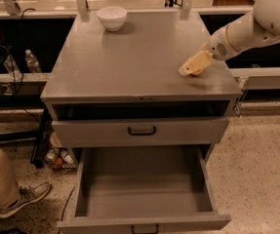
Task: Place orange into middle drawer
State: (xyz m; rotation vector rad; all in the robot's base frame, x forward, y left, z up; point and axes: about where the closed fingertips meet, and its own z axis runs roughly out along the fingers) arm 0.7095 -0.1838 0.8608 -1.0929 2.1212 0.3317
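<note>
The orange sits on the grey cabinet top near its right edge. Only a sliver of it shows under my gripper, which reaches in from the right on a white arm and covers most of the fruit. The middle drawer is the lowest, deepest one. It is pulled fully open below the cabinet front, and its grey inside holds nothing.
A white bowl stands at the back left of the cabinet top. A shallower drawer front with a black handle is closed above the open drawer. A person's leg and shoe are at the lower left. Bottles stand on a shelf at the left.
</note>
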